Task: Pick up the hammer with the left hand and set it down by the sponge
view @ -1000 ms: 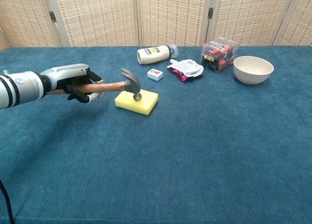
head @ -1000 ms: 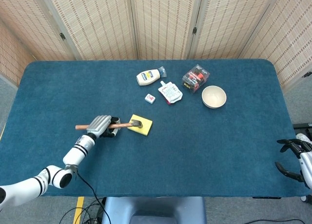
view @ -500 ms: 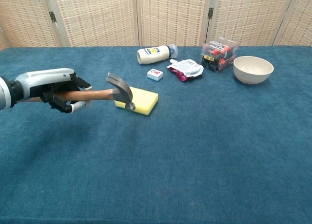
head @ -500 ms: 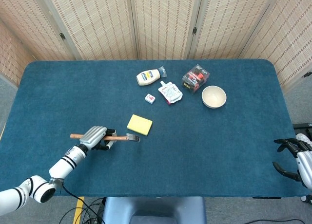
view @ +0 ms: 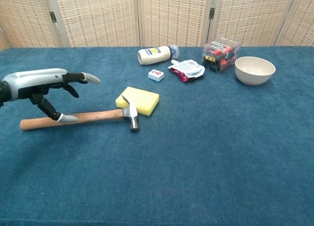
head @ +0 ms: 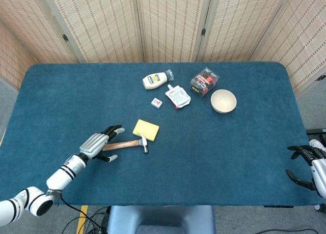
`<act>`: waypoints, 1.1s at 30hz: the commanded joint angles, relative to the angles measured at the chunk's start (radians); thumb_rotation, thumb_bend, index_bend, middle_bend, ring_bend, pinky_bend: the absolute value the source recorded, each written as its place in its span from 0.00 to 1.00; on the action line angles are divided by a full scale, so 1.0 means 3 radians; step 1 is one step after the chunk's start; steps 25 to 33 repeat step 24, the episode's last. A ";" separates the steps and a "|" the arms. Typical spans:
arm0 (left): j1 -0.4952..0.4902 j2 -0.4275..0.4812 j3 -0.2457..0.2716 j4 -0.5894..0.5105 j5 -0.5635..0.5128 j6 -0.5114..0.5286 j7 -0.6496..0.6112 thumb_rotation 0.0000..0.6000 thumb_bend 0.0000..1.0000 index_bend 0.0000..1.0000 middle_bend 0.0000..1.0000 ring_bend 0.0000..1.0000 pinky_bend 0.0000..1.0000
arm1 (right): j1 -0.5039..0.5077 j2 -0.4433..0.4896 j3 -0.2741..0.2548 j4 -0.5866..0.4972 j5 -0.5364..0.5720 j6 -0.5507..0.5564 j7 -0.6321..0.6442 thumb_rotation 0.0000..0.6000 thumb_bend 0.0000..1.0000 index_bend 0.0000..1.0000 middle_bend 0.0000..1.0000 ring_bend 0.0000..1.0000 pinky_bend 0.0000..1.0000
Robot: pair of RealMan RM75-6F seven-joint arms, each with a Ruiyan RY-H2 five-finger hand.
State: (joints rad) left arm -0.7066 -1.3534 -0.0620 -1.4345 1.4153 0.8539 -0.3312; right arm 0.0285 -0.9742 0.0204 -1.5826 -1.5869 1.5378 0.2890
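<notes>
- We see the hammer (view: 81,117) lying on the bench (view: 206,152), head just beside the sponge (view: 139,99).
- Our left hand (view: 41,86) is released, fingers spread above the handle.
- We judge placing done; next, lift clear.

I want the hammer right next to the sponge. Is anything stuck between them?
No. The hammer lies flat with its head right beside the yellow sponge, nothing between. The left hand is open above the handle.
</notes>
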 commanded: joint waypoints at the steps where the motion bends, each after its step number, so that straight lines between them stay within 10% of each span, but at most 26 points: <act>1: 0.0120 0.0121 -0.0041 -0.0136 -0.0095 0.0164 0.0043 1.00 0.31 0.00 0.01 0.01 0.21 | 0.0003 0.0000 0.0000 0.0004 -0.0005 -0.0002 0.0002 1.00 0.17 0.31 0.48 0.27 0.27; 20: 0.1288 0.0663 0.0137 -0.0913 -0.0449 0.1916 0.1616 1.00 0.31 0.20 0.08 0.02 0.21 | 0.0052 -0.0016 -0.0001 0.0015 -0.0008 -0.0079 0.0009 1.00 0.17 0.31 0.48 0.27 0.27; 33: 0.1431 0.0724 0.0186 -0.0960 -0.0375 0.2032 0.1592 1.00 0.31 0.22 0.09 0.02 0.21 | 0.0064 -0.0020 0.0002 0.0017 -0.0016 -0.0085 0.0011 1.00 0.17 0.31 0.48 0.27 0.27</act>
